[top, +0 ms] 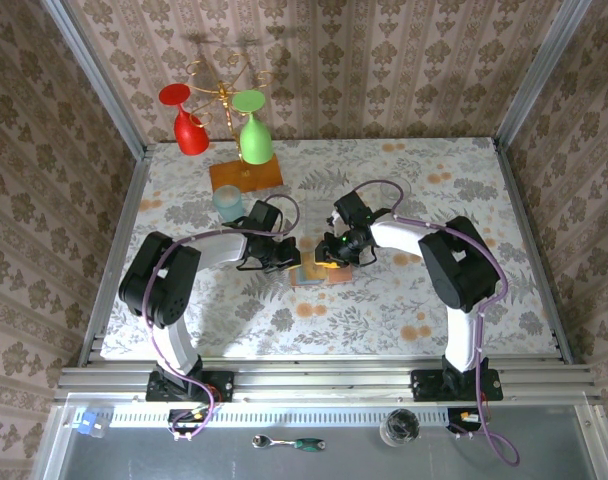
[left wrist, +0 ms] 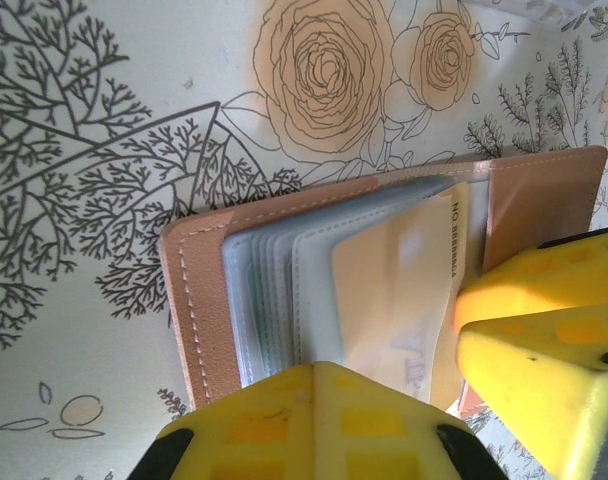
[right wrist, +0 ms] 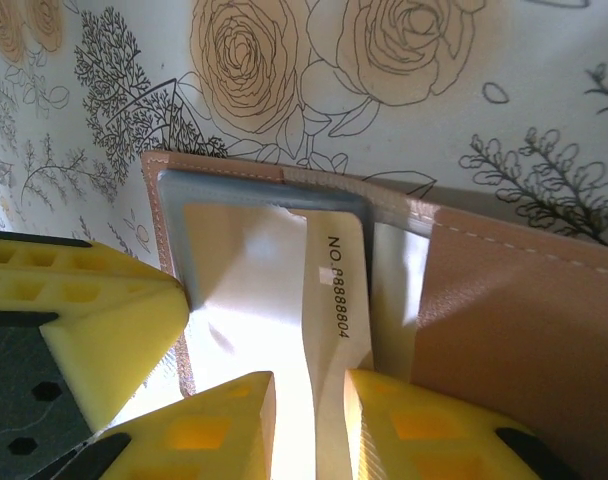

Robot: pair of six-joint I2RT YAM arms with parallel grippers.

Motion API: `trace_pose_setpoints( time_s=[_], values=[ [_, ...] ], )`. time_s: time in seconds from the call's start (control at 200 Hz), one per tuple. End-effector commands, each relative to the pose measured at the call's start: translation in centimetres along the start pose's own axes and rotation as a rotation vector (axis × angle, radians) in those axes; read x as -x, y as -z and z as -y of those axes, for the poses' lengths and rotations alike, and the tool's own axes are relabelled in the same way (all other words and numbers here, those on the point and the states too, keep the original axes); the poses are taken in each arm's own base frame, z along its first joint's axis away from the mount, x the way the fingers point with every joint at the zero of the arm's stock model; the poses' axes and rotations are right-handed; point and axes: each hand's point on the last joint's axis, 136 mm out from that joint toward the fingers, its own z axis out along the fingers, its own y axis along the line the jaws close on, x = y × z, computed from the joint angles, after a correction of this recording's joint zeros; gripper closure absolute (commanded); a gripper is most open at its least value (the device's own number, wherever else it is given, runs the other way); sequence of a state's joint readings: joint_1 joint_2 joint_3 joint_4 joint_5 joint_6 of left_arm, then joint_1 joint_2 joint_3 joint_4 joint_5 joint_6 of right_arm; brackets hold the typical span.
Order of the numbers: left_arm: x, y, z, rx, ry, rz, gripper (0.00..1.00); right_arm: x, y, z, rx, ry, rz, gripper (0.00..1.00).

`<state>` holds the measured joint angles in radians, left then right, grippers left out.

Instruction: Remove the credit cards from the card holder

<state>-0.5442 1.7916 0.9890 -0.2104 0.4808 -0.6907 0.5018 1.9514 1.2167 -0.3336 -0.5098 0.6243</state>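
The left hand (left wrist: 314,385) is closed to a single tip with nothing between its fingers, and it bears down on the clear sleeves (left wrist: 269,300) of the open card holder (left wrist: 199,300). If that tip skids on the slick plastic, the holder would probably be dragged along instead of staying put. The right hand (right wrist: 309,425) is part open around the end of a pale tan card (right wrist: 334,290), most of which is still tucked in its sleeve. A hold there would cover a narrow strip, so the card may slip free. If the sleeve is pinched with the card, the whole holder could lift. The two hands sit just beside each other, and a crooked pull could knock them together.

The card holder lies open about the middle of the desk (top: 404,320), well away from every corner. The left hand is on its left side and the right hand over its right side. The tan card runs between the right hand's fingers, near the left hand's tip.
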Motion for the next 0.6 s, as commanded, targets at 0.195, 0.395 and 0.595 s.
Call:
trace_pose_setpoints(
  time_s=[0.195, 0.395, 0.595],
  values=[
    [0.4, 0.1, -2.0, 0.066, 0.0, -0.013, 1.0, 0.5, 2.2, 0.0, -0.058, 0.021, 0.044, 0.74],
    [1.0, 1.0, -1.0, 0.04, -0.016, 0.008, 1.0, 0.2, 2.1, 0.4, -0.06, 0.0, 0.033, 0.74],
    [1.2, 1.8, 1.5, 0.008, -0.066, 0.013, 1.0, 0.3, 1.7, -0.3, -0.004, -0.011, 0.028, 0.74]
  ],
)
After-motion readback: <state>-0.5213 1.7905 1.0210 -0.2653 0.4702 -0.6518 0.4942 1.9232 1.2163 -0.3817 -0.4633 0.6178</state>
